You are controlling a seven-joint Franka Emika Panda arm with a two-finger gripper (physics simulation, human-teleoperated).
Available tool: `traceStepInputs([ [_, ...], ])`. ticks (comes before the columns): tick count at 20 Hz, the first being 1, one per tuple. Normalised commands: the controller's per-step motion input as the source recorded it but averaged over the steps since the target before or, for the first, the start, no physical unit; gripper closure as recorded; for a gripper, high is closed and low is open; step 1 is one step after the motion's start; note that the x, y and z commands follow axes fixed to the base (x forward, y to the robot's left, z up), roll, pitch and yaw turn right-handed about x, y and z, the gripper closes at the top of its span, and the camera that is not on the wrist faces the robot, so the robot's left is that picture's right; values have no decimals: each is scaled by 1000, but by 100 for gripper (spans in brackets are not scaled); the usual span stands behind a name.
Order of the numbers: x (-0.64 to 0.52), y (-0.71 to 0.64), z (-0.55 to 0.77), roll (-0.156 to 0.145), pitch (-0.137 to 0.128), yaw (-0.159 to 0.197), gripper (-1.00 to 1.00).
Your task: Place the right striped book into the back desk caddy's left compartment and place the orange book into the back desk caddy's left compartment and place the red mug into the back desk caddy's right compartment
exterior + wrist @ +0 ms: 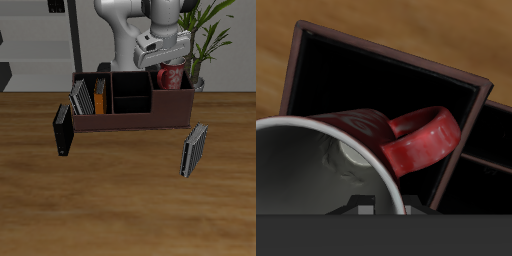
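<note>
The arm reached down over the back desk caddy point(130, 108), its gripper point(170, 62) poised above the right compartment point(376, 90). The red mug point(171, 76), dark red with pale mottling, a grey interior and a loop handle point(426, 140), hung directly beneath the gripper, tilted over that compartment. The fingers were clamped on its rim.

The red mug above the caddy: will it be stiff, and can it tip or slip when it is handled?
The red mug looks rigid and glossy, so probably stiff but slippery. Its loop handle may unbalance it. The compartment walls should limit tipping.
</note>
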Motion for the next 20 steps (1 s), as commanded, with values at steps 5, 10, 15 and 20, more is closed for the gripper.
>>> traceStepInputs([
  [5,137,-46,-285,-23,48,88,100],
  [10,162,-54,-266,3,102,30,-100],
  [15,48,-82,-5,-24,2,-19,-100],
  [20,202,-169,290,-24,-43,-84,-100],
])
